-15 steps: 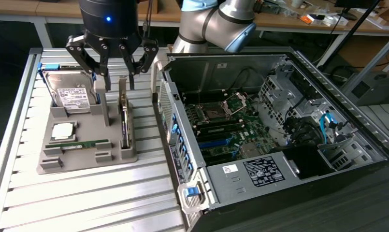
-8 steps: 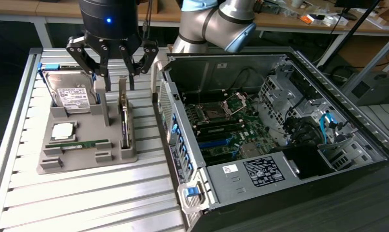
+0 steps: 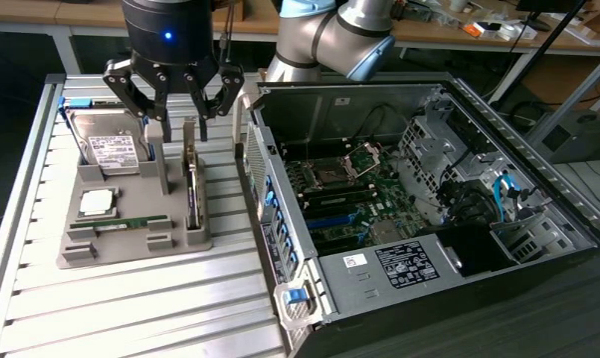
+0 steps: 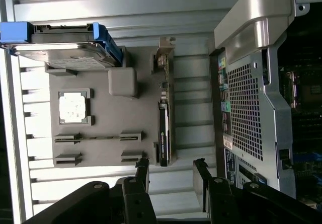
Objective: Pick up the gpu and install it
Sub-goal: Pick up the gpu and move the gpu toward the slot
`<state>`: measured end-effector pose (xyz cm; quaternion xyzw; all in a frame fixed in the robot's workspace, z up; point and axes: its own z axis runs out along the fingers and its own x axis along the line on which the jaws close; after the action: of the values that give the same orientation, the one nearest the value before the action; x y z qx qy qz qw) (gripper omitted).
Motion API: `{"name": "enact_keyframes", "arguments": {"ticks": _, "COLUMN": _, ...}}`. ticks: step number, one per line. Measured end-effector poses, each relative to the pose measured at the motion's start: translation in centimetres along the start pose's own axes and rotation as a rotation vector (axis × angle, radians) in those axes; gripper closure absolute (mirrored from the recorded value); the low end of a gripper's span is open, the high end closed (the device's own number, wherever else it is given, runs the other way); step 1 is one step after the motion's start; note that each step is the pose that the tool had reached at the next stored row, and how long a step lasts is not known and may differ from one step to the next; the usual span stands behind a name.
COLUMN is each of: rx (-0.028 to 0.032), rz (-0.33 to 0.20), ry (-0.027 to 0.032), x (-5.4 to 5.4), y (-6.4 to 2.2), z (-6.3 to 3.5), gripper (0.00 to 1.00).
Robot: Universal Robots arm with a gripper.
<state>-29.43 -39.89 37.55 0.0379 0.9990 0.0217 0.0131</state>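
The gpu [image 3: 191, 179] stands on its long edge in a slot along the side of the grey holder tray [image 3: 130, 250] nearest the computer case, its silver bracket end toward the back. My gripper [image 3: 180, 119] hangs well above the card's front part, fingers spread open, touching nothing. In the wrist view the gpu [image 4: 165, 121] appears as a thin dark strip on the tray [image 4: 133, 116], and my gripper [image 4: 171, 166] stands open beyond one end of it, roughly in line with the card.
On the tray sit a silver hard drive [image 3: 111, 145] in a blue frame, a processor chip [image 3: 98, 200] and a green RAM stick [image 3: 121, 221]. The open computer case [image 3: 419, 186] lies at the exterior view's right, motherboard [image 3: 340, 190] exposed. The slatted metal table [image 3: 160, 306] extends in front.
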Motion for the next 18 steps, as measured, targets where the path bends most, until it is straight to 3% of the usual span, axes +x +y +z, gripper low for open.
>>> {"name": "enact_keyframes", "arguments": {"ticks": 18, "rx": -0.0001, "rz": 0.000, "ry": -0.0001, "x": 0.02, "y": -0.04, "z": 0.87, "gripper": 0.52}}
